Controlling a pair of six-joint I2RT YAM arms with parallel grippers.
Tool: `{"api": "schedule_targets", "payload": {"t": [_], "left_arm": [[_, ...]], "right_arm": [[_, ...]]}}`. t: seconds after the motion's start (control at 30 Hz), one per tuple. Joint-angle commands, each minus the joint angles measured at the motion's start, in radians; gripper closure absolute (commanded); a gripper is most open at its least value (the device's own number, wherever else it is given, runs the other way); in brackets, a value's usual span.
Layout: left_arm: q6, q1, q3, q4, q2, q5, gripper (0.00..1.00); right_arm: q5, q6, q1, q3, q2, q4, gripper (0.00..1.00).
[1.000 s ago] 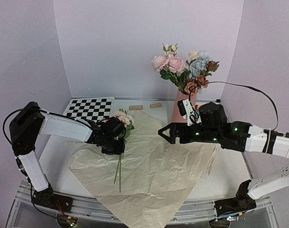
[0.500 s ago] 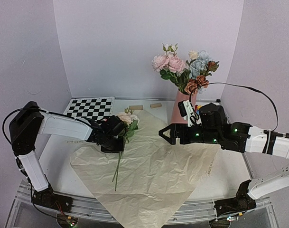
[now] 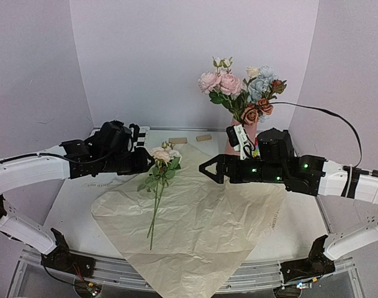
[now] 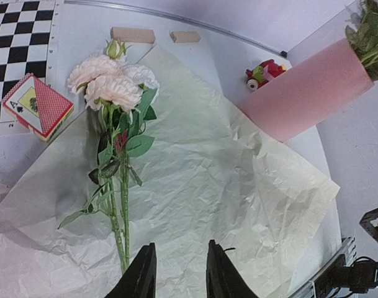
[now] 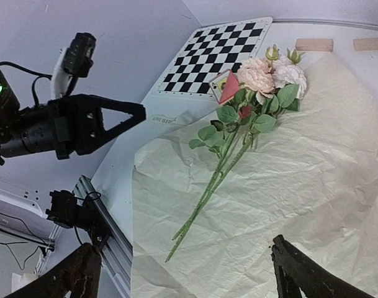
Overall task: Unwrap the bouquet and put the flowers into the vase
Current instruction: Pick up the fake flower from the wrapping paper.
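Note:
The peach-tan paper (image 3: 207,217) lies spread flat on the table. On it lie a few loose flowers (image 3: 157,186), pale pink blooms toward the back and green stems (image 4: 120,211) toward me. My left gripper (image 3: 146,166) hovers just left of them, slightly open and holding nothing; its fingertips (image 4: 150,248) stand beside the blooms. The right gripper (image 3: 204,169) hangs wide open above the paper's middle, right of the flowers (image 5: 269,71). The pink vase (image 3: 241,133) stands at the back right and holds several flowers (image 3: 241,90).
A checkerboard (image 3: 117,141) lies at the back left with a red card box (image 4: 36,104) at its edge. Two small wooden blocks (image 3: 177,140) sit by the back wall. A small red toy (image 4: 266,71) lies beside the vase (image 4: 303,93).
The left gripper shut on the stems, then let go, lifted and drew back left. The flowers now lie free on the paper, shifted slightly. The right gripper edged left.

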Motion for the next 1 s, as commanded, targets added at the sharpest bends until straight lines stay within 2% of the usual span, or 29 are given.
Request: {"api": "schedule_targets", "payload": {"t": [0.0, 0.33, 0.57, 0.7, 0.8, 0.97], "left_arm": [[-0.015, 0.004, -0.039, -0.008, 0.041, 0.004, 0.69], [-0.026, 0.005, -0.034, 0.011, 0.221, 0.021, 0.61], [-0.028, 0.006, -0.027, 0.055, 0.334, 0.033, 0.6], [-0.022, 0.007, -0.009, 0.067, 0.394, 0.039, 0.55], [-0.02, 0.013, 0.003, 0.066, 0.433, 0.04, 0.56], [-0.027, 0.023, 0.012, 0.066, 0.474, 0.035, 0.63]], "right_arm": [[-0.002, 0.02, 0.018, 0.041, 0.017, 0.037, 0.04], [0.03, 0.027, 0.021, 0.007, 0.008, 0.039, 0.04], [0.039, 0.017, 0.022, -0.002, 0.007, 0.039, 0.04], [0.044, 0.008, 0.021, 0.003, 0.01, 0.039, 0.04], [0.047, -0.001, 0.021, 0.009, 0.016, 0.039, 0.04], [0.049, -0.009, 0.021, 0.019, 0.025, 0.039, 0.04]]}}
